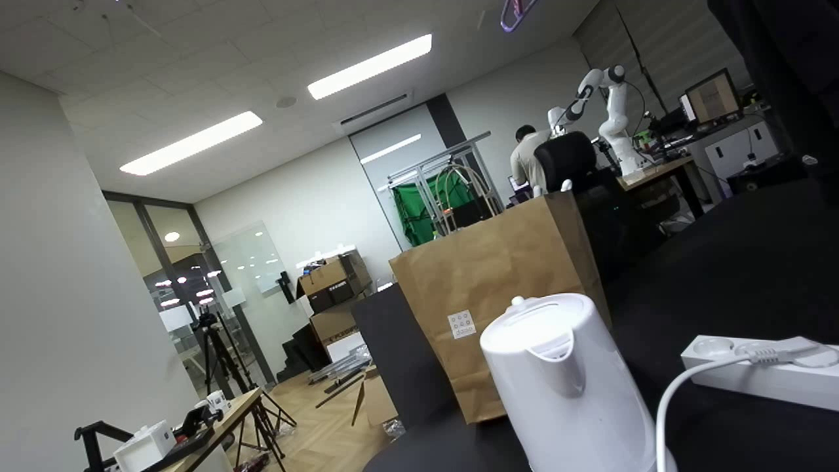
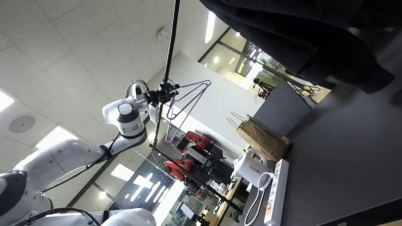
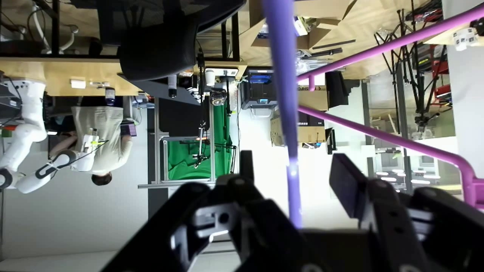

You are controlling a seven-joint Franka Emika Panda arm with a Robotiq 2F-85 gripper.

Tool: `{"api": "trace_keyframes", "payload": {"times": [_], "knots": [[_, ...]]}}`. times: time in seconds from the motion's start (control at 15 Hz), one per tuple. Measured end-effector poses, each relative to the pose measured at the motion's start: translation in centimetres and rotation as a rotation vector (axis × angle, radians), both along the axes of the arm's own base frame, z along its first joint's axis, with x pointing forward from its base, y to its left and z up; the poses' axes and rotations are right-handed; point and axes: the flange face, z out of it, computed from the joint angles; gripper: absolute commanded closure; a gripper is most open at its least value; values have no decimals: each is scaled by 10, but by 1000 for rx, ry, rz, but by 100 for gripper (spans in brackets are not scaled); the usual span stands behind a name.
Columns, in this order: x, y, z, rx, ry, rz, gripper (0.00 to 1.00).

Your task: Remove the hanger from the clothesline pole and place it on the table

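Note:
The purple hanger (image 2: 188, 114) is up in the air beside the black clothesline pole (image 2: 172, 37) in an exterior view. Its hook is hidden or too small to make out behind my gripper (image 2: 168, 91). In the wrist view a purple bar of the hanger (image 3: 283, 94) runs between the two fingers of my gripper (image 3: 297, 175), with a gap on each side. The fingers are open. Only a low corner of the hanger (image 1: 510, 23) shows at the top of an exterior view, where the gripper is out of view. The black table (image 2: 335, 149) lies well below; it also shows there (image 1: 734, 262).
A white kettle (image 2: 251, 168), a brown paper bag (image 2: 262, 137) and a white power strip (image 2: 276, 194) with a cable stand on the table. Black cloth (image 2: 292, 39) hangs over the table. A lower black bar (image 2: 191, 175) slants from the pole toward the table.

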Motion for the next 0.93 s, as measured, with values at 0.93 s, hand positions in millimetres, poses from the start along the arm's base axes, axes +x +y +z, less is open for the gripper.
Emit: {"api": "trace_keyframes", "payload": {"times": [0.93], "knots": [[-5,1,-2,-39,-98,-47,98]]}}
